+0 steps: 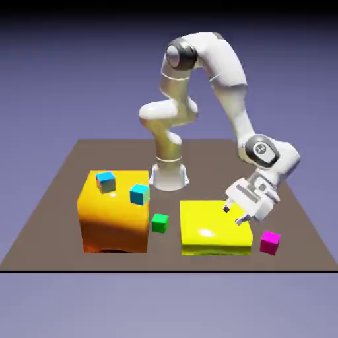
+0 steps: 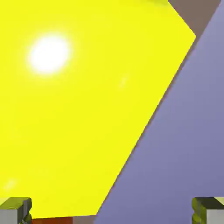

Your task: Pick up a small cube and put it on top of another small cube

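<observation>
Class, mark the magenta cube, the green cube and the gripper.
magenta cube (image 1: 269, 242): exterior view, front face.
green cube (image 1: 159, 223): exterior view, front face.
gripper (image 1: 235, 215): exterior view, midway between its open fingertips.

Hand (image 1: 236, 216) low, fingers spread wide

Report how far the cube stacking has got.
Done: nothing yet; the magenta cube sits on the table beside the yellow block, stacked on nothing.
In hand: nothing; the gripper hangs open and empty over the yellow block, which fills the hand view.
Left: reach the magenta cube, grasp it, lift it and set it on another small cube.
</observation>
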Tool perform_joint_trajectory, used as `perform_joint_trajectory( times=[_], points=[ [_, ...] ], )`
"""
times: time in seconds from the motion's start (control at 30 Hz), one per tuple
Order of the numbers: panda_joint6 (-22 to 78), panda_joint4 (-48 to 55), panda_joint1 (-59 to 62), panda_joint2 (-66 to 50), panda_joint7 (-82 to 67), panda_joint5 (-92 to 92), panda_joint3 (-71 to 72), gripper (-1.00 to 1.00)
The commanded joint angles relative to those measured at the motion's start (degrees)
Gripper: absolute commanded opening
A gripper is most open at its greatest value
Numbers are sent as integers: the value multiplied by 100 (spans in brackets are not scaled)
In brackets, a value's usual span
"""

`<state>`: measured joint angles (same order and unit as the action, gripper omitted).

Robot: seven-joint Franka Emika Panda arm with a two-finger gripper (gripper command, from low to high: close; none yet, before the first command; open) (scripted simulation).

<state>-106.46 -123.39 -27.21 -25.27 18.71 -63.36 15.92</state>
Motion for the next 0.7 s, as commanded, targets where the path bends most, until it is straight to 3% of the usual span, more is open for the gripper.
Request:
perform_joint_trajectory(
  times=[0.0,0.27,0.43,0.6,0.63,0.67],
  points=[
    [245,139,-98,-208,-91,-220,53,0],
    [2203,1251,-880,-1870,-822,-1981,472,0],
    [1678,477,-423,-1832,306,-3213,1320,0],
    [1383,785,-324,-2359,393,-3857,998,0],
    [1383,785,-324,-2359,393,-3857,998,-100],
    [1383,785,-324,-2359,393,-3857,998,-100]
  ],
)
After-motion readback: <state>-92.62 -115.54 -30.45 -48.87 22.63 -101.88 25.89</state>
